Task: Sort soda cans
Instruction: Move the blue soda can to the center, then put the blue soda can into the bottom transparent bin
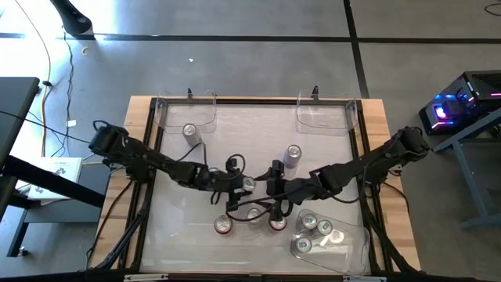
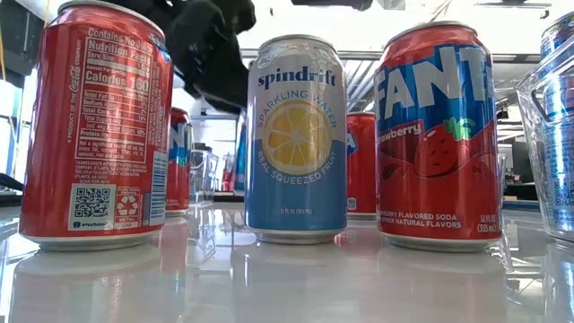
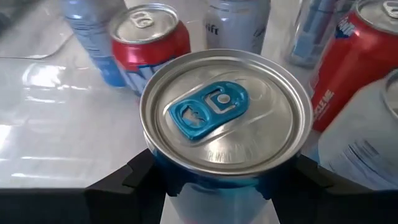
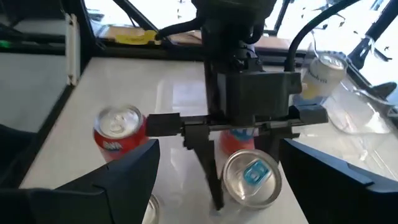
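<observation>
My left gripper (image 1: 244,185) is at the table's middle, shut on a soda can (image 3: 224,109) with a silver top and a blue tab. The right wrist view shows the same can (image 4: 252,177) from above. My right gripper (image 1: 274,190) hovers just right of it, open, with nothing between its fingers (image 4: 127,180). Below the arms, upright on their bases, stand a red Fanta can (image 2: 94,126), a Spindrift can (image 2: 296,139) and another Fanta can (image 2: 437,135). More cans stand at the far left (image 1: 190,131) and far middle (image 1: 293,154). My left gripper pinches the can's side wall just under the top rim (image 3: 163,163) between its two fingers (image 3: 127,180), one on each side. The fingers come slanting down from the table's left. The can's top tilts a little; whether its base is clear of the table I cannot tell.
A clear bin (image 1: 352,243) at the near right holds several cans. Two clear bins stand at the far edge, left (image 1: 188,110) and right (image 1: 325,113). A dark frame (image 1: 150,172) rims the white tabletop. Bare table lies at the near left.
</observation>
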